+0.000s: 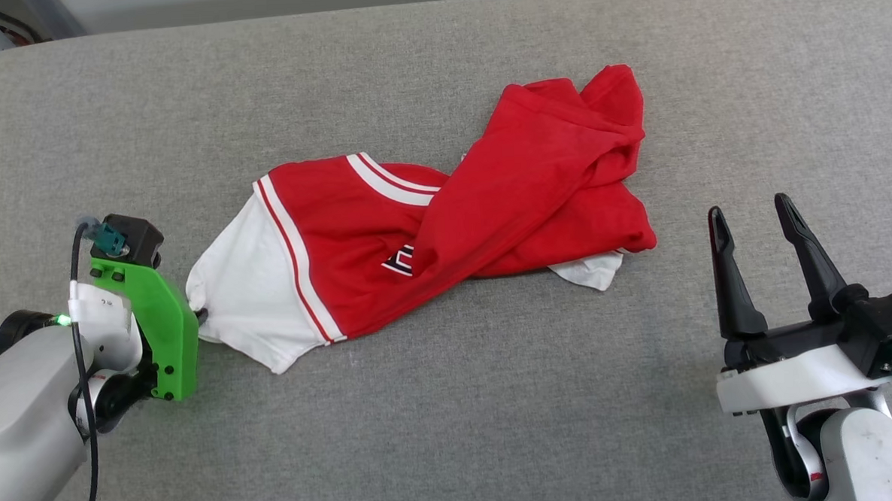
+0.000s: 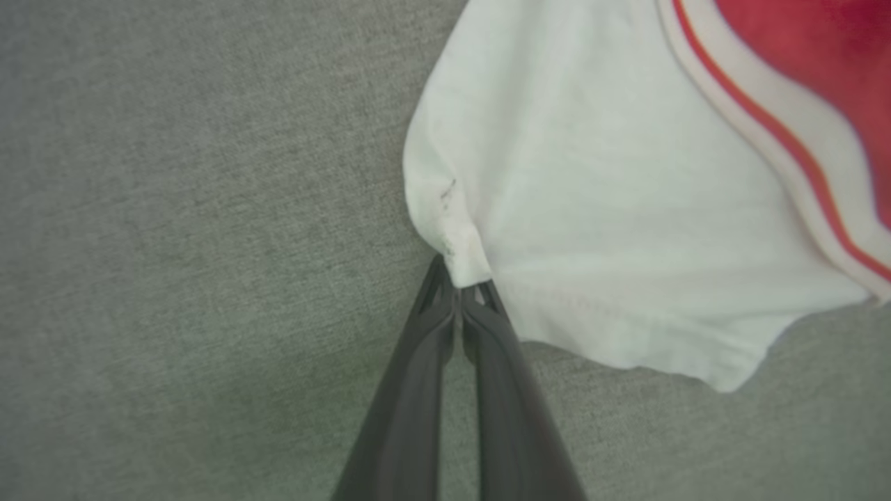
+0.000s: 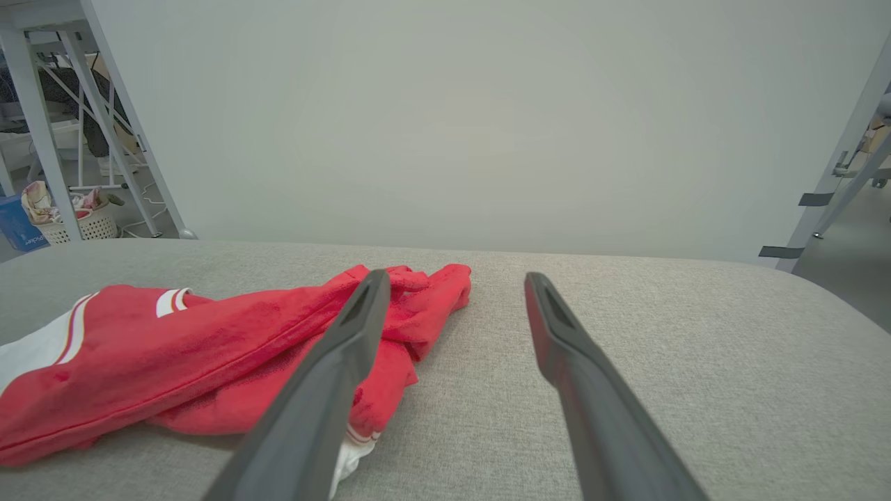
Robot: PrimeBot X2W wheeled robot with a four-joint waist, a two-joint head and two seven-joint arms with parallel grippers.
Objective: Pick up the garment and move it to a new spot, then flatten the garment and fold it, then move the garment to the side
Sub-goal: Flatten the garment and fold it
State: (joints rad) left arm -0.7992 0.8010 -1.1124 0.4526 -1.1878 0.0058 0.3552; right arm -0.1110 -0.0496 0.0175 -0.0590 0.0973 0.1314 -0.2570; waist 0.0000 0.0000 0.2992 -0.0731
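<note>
Lying crumpled across the middle of the grey fabric surface (image 1: 454, 431), the garment (image 1: 340, 240) is seen with one white sleeve spread toward the robot's left and its red body twisted and folded over itself toward the right. The left arm is extended low from the lower left of the head view, its pale forearm (image 1: 24, 419) angled upward and its green bracket (image 1: 164, 323) turned toward the sleeve. The left pincer (image 2: 459, 296) is pressed shut on a small tuck of the white sleeve's edge — in the left wrist view the two dark fingers (image 2: 411, 390) are seen meeting at their tips, with the cloth caught between them. The right arm is held at the lower right, well apart from the garment, its fingers pointed up and slightly left in the head view. The right pincer (image 1: 749, 209) is spread wide and nothing is held in it; in its own wrist view the fingers are aimed past the red folds toward a pale wall (image 3: 445, 125).

Of the print on the chest, only a black-and-white corner (image 1: 400, 261) is left uncovered by the red fold — no letter can be read. Marks on a small white tag (image 1: 106, 303) at the left wrist are too small to be read.
</note>
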